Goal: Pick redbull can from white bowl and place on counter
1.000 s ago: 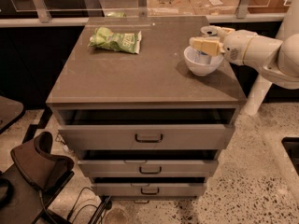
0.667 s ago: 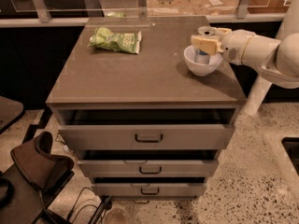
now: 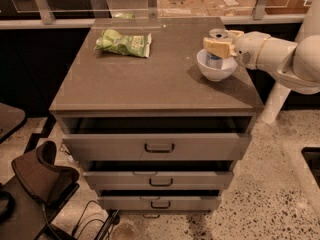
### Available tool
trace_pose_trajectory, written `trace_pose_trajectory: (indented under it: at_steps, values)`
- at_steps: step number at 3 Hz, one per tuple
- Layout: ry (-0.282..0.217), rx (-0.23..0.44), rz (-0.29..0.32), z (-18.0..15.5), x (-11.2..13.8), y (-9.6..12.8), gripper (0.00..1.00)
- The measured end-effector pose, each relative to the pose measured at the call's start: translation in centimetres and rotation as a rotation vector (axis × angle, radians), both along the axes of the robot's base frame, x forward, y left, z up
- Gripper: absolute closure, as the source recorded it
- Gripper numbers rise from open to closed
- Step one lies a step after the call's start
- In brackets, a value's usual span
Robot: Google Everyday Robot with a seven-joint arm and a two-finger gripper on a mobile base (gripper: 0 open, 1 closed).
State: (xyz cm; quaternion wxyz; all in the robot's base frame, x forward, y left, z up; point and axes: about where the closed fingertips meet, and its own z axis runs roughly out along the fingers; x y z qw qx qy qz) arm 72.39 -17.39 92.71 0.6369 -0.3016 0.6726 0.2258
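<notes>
Silver on top and blue below, the redbull can (image 3: 218, 34) stands upright in the white bowl (image 3: 216, 73). Its bottom part is still down inside the bowl. The bowl sits on the counter (image 3: 150, 84), out toward 2 o'clock, close to the right edge.

My gripper (image 3: 225, 40) is right at the can, just above the bowl's rim. My tan fingers (image 3: 216, 46) are squeezed on the can, one on the near side and one on the far side. My white arm (image 3: 272, 54) reaches in from 3 o'clock.

Compared with a second ago, my gripper sits a tiny bit higher and a tiny bit more toward 9 o'clock. The can's shiny top pokes out above my near finger in the same way as before. The bowl has not moved from its spot.

A green snack bag (image 3: 123, 43) lies flat on the counter at about 11 o'clock, well apart from the bowl, and it has stayed put too. Three drawers (image 3: 159, 146) below the counter stick out a little, just as they did.
</notes>
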Motion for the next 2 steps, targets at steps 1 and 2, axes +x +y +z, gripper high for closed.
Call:
trace_pose_trajectory:
  at_steps: [1,2]
  values:
    - [0.004,0.006,0.004,0.9,0.1,0.2,1.0]
    - [0.014,-0.008,0.002,3.4,-0.3,0.0,1.0]
